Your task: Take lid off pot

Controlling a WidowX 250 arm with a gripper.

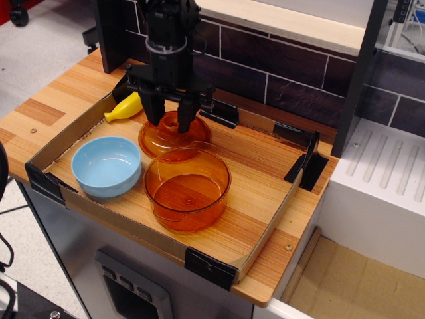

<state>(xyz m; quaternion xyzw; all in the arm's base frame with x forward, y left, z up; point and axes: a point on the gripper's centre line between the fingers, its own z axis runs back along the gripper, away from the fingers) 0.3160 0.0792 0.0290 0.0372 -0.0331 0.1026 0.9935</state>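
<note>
Lid off, pot open on the wooden tray [265, 166].

The pot [188, 189] stands uncovered mid-tray, just right of the blue bowl [107, 165]. The lid [174, 135] lies flat just behind the pot — its near edge meets the pot's rim. The gripper [170, 119] hangs over the lid's knob, fingers spread either side of it. A yellow banana [125, 107] lies at the back left.
</note>
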